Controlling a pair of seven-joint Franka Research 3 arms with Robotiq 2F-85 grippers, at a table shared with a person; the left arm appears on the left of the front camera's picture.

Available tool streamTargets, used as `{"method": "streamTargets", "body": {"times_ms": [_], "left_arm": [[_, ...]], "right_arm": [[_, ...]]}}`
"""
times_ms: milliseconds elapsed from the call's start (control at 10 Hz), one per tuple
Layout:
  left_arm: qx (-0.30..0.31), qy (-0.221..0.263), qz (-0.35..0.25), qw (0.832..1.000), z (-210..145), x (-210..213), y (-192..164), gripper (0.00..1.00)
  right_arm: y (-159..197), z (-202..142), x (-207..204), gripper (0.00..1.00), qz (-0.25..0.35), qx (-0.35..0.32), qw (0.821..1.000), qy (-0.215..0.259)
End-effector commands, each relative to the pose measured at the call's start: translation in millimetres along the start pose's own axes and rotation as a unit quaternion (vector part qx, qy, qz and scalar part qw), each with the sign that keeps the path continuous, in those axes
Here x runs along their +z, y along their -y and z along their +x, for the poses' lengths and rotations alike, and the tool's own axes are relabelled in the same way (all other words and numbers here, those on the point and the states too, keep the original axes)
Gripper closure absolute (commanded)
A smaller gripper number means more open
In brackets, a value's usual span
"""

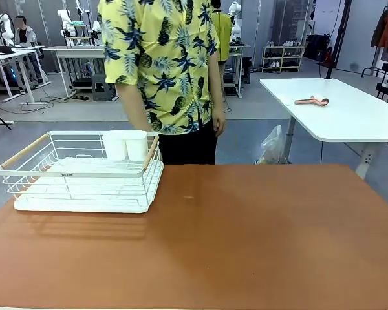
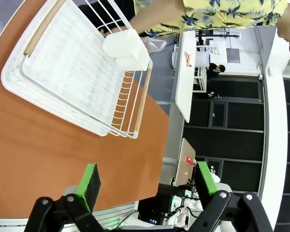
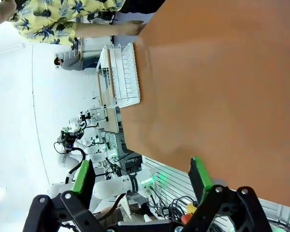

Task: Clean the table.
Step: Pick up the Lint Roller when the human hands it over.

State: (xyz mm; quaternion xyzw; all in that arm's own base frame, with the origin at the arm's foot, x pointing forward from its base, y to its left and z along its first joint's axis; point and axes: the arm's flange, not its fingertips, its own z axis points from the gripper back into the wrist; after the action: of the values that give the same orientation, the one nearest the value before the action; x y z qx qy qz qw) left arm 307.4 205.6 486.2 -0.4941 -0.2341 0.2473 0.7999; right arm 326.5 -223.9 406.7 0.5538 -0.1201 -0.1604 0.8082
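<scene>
The table [image 1: 258,239] is the big terracotta one and it takes up the whole near half of the front view. Its top is smooth and matte. A white wire dish rack [image 1: 84,174] with wooden handles sits at its far left corner on a white tray. Two white containers [image 1: 126,145] stand in the rack's far right corner.

A person [image 1: 161,64] in a yellow pineapple-print shirt stands right at the table's far edge. Further back on the right there's a white table [image 1: 336,110] with a small pinkish tool [image 1: 312,101] lying on it. A plastic bag [image 1: 271,147] sits on the floor near that table's leg. The rest of the room is grey floor, benches and shelving.

One hand [image 2: 106,31] of the person reaches down by the containers. The left wrist view shows it right at one of them. The other hand [image 1: 218,123] hangs loose at their side.

The left gripper [image 2: 147,178] hovers above the table's near left part, looking toward the rack. Its green pads [image 2: 88,180] are spread wide with nothing between them. The right gripper [image 3: 140,175] is over the near edge, also wide apart and holding nothing.
</scene>
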Motion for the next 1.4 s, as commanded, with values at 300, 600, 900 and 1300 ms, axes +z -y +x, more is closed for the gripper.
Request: {"method": "streamTargets", "body": {"times_ms": [300,600,900,1300], "left_arm": [[-0.003,-0.003,-0.004,1.000,0.7,1.9,1.1,0.00],[-0.003,-0.003,-0.004,1.000,0.7,1.9,1.1,0.00],[-0.003,-0.003,-0.004,1.000,0.7,1.9,1.1,0.00],[-0.003,-0.003,-0.004,1.000,0.7,1.9,1.1,0.00]], "right_arm": [[-4.3,-3.0,-0.1,0.00,0.002,-0.002,1.000,-0.002],[-4.3,-3.0,-0.1,0.00,0.002,-0.002,1.000,-0.002],[-4.3,-3.0,-0.1,0.00,0.002,-0.002,1.000,-0.002],[-4.3,-3.0,-0.1,0.00,0.002,-0.002,1.000,-0.002]]}}
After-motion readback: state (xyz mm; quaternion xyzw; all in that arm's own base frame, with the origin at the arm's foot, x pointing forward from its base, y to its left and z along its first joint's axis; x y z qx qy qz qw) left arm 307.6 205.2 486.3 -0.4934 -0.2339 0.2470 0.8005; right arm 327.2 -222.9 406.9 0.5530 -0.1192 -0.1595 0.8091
